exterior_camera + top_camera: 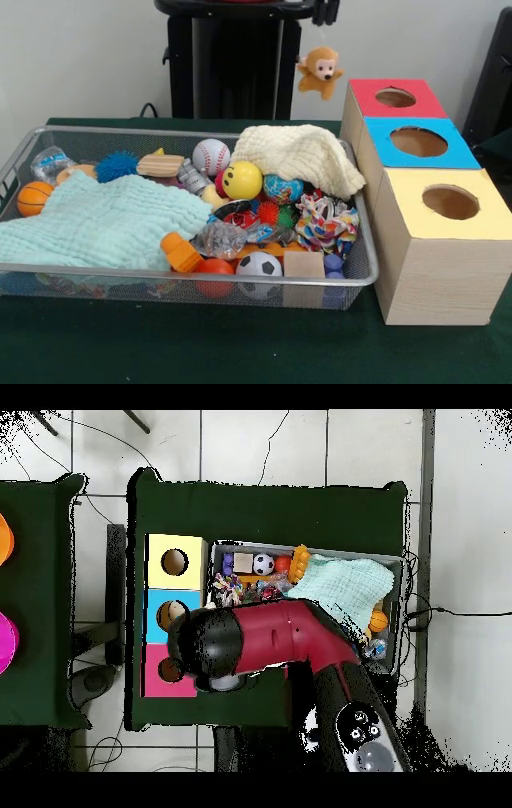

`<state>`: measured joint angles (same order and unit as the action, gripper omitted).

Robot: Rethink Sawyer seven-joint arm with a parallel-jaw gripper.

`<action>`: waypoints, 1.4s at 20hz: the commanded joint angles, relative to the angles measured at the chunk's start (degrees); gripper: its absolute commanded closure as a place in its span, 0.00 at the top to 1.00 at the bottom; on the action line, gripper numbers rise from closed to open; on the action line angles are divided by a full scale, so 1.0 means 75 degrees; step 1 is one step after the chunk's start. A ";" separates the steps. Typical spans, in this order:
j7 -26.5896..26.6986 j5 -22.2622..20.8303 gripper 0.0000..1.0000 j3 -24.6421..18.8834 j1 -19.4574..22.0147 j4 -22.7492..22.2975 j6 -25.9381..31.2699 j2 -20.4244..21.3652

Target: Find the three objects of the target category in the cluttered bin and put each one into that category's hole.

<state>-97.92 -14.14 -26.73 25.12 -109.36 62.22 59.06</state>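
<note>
The green table (240, 352) is the biggest thing. On it sits the bin (192, 278), a wide, low basket of silver wire with a metal rim. In the front view its long side runs left to right, and it fills the left and middle of the table. In the overhead view the red arm (300, 639) reaches across above the table and hides part of the bin.

Just beside the bin's right end stand three wooden boxes in a row going back. The yellow box (442, 240) is closest, the blue box (416, 142) is in the middle, and the red box (394, 98) is at the back. Each has a round hole on top.

There is bare table in front of the bin.

Inside the bin lie a light green cloth (104, 220) on the left and a pale yellow cloth (300, 156) at the back right. Balls and small toys are piled between them.

The gripper (326, 12) shows only at the top edge, above and to the left of the red box. A small toy monkey (320, 72) hangs just under it. The claw is closed.
</note>
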 commanded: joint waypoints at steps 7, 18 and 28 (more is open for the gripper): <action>-0.3213 0.1674 0.00 0.1505 -0.1794 -0.2008 -0.1010 0.0994; -0.3704 0.2148 0.00 0.1963 -0.2621 -0.1933 -0.1689 0.0506; -0.4297 0.2034 0.00 0.2406 -0.3413 -0.1919 -0.3555 -0.0688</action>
<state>-113.79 -0.40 -11.57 1.21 -120.42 43.71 60.21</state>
